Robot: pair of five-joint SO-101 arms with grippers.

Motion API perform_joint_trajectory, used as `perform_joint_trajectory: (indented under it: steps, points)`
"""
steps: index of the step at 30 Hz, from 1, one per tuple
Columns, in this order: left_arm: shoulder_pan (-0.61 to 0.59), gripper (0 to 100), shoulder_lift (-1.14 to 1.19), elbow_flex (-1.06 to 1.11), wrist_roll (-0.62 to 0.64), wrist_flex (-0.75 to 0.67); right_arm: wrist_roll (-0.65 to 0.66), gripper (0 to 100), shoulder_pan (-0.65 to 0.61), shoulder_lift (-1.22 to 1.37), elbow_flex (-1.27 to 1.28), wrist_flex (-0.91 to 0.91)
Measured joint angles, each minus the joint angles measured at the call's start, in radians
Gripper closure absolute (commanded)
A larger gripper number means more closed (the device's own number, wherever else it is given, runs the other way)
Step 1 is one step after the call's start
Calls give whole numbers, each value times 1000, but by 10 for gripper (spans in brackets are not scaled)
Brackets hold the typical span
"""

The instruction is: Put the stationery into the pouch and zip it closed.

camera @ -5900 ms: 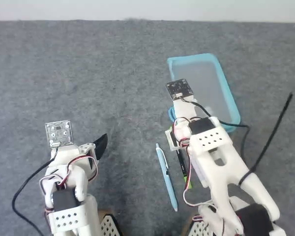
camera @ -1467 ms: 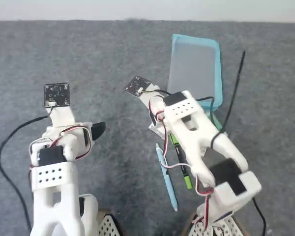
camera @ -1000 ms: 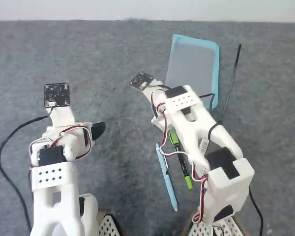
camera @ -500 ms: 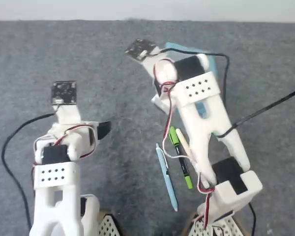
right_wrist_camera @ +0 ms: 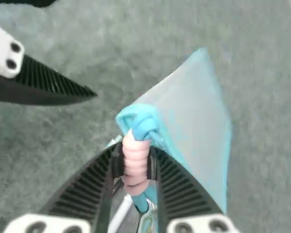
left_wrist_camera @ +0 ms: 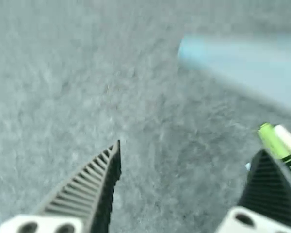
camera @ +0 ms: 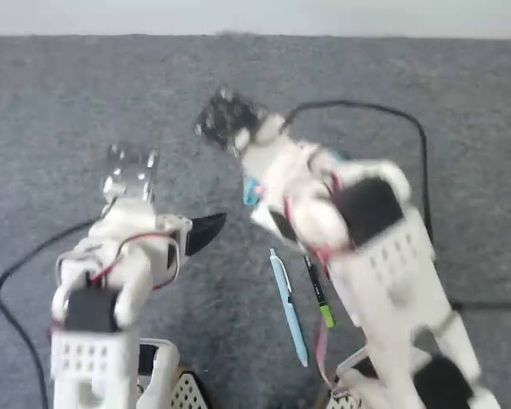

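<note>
- light blue pen (camera: 288,308) and black pen (camera: 320,295) with a green end lie side by side on the grey carpet (camera: 85,94) by the arm bases, not touching, both outside the pouch (right_wrist_camera: 194,116)
- left gripper (left_wrist_camera: 189,148): jaws spread wide, nothing between them, over carpet to the left of the pens
- right gripper (right_wrist_camera: 134,151): clamped on the pink pull tab (right_wrist_camera: 134,167) at the pouch's corner (blue cord loop (right_wrist_camera: 138,121) just past the tips)
- pouch: light blue, translucent, slanting away from those jaws; largely under the right arm in the high view
- carpet runs to a straight far edge against a pale wall (camera: 255,15)
</note>
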Motion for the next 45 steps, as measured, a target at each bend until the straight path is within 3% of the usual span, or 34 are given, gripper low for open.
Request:
perform_joint_trajectory:
  steps: [5,11,16,29,45]
  points:
    - [11,607,-221,-2,-2,64,-38,991,-32,-238,313,-161]
    - [23,607,-235,-2,-2,66,-58,991,-32,-304,566,-301]
    - [100,614,-235,38,-2,25,-63,991,-32,-304,574,-325]
    - [107,615,-224,210,-9,-164,-63,991,-68,-304,569,-265]
    - [112,652,-233,276,-37,-213,-61,991,-114,-304,477,-149]
